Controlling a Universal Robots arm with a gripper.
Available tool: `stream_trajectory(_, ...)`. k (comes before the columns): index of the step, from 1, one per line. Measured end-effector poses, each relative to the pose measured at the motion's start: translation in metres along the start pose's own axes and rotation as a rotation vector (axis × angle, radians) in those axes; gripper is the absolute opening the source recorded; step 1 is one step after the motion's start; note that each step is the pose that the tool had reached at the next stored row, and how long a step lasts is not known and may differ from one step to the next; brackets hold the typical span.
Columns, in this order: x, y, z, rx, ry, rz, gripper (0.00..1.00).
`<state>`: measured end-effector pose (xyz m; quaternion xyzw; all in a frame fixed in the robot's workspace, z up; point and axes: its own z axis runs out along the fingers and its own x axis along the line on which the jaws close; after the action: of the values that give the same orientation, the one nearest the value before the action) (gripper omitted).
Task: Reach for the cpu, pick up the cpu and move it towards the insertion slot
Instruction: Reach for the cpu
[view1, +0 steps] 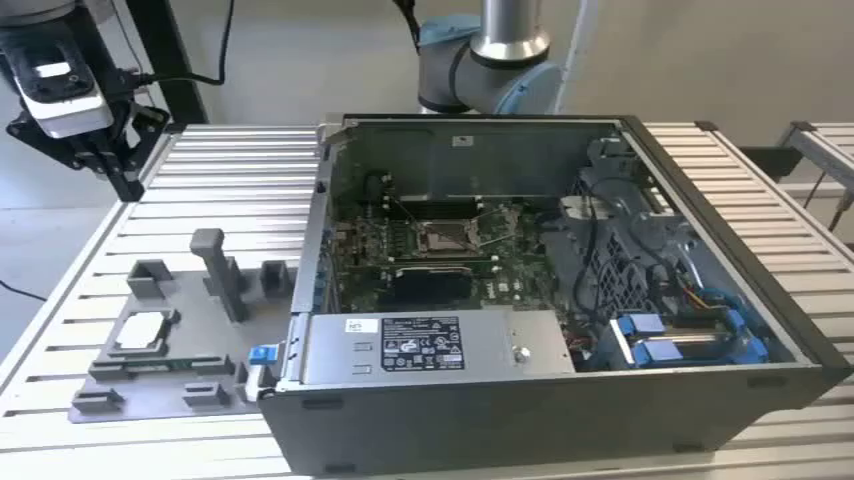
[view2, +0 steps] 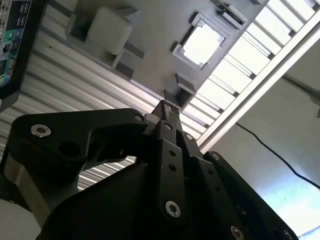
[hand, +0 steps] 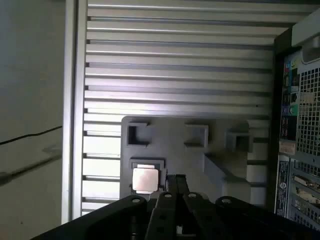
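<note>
1 claw (hand: 176, 178) — closed, empty — hangs clear of 1 cpu (hand: 145, 180) on 1 grey tray (hand: 167, 152).

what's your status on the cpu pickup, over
Gripper shut, empty, high off the table. Cpu untouched in its recess on the grey fixture plate. Insertion slot inside the computer case. Nothing between gripper and cpu.
</note>
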<state>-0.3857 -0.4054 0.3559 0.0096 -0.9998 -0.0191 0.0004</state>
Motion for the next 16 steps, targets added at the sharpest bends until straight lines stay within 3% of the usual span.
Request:
stream_trajectory(13, 0.0, -0.0001, 0.0001, 0.0, 0.0001, 0.0, 0.0)
stream_trajectory(16, 0.001, -0.0034, 0.0015, 0.0, 0.0001, 0.0, 0.0)
